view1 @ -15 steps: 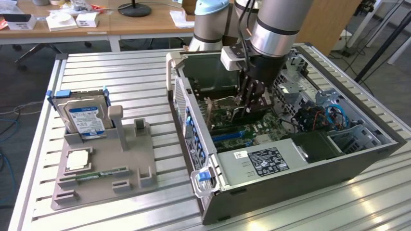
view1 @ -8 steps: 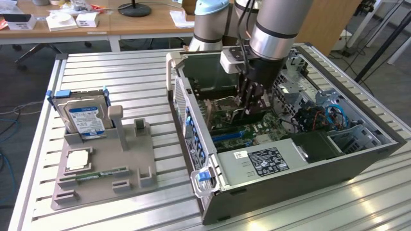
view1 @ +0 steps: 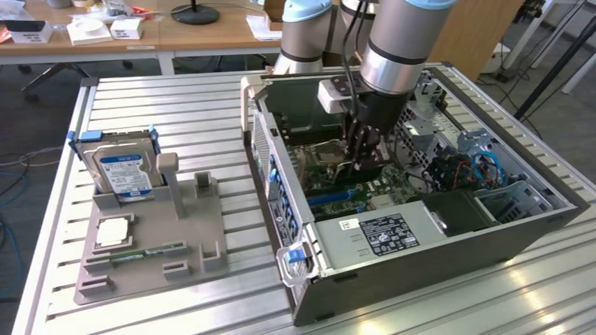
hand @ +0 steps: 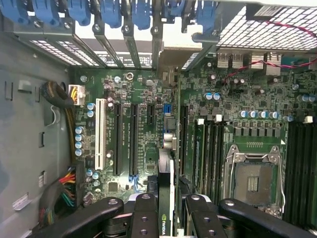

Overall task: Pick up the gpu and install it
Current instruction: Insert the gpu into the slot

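1. gpu rides edge-on and upright, connector edge toward the motherboard. It hangs inside the case over the slots and seems unseated.
2. tool clenched on the gpu's flat faces.
3. Case lies open side up on the worktop, presumably for access from above.

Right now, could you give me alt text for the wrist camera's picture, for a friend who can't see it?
The robot's black fingers grip a graphics card edge-on over a green motherboard inside an open computer case. The board carries a white expansion slot and an empty processor socket.
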Tool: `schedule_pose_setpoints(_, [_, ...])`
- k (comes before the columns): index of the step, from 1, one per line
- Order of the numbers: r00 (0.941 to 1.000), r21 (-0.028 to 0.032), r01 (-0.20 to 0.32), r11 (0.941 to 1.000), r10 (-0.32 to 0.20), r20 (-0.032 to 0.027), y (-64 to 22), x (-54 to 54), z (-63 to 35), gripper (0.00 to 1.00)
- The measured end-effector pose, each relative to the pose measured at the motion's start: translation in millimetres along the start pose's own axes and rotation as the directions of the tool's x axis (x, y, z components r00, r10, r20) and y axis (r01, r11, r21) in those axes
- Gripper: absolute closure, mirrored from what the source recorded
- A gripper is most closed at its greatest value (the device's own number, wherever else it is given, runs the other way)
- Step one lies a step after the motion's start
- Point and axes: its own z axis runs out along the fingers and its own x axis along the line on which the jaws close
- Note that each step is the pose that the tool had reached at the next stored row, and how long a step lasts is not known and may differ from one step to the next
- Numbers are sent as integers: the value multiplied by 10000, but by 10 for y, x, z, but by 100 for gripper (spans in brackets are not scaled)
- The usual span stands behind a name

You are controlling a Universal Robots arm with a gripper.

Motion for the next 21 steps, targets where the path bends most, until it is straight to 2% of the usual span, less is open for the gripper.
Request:
schedule_pose_setpoints(5, [10000,-1,0,10000,0,-2,0,1,18,74])
schedule_pose_setpoints(12, [10000,0,-1,10000,1,-1,56,0,26,74])
schedule_pose_setpoints(21, [10000,0,-4,10000,4,-2,75,1,73,74])
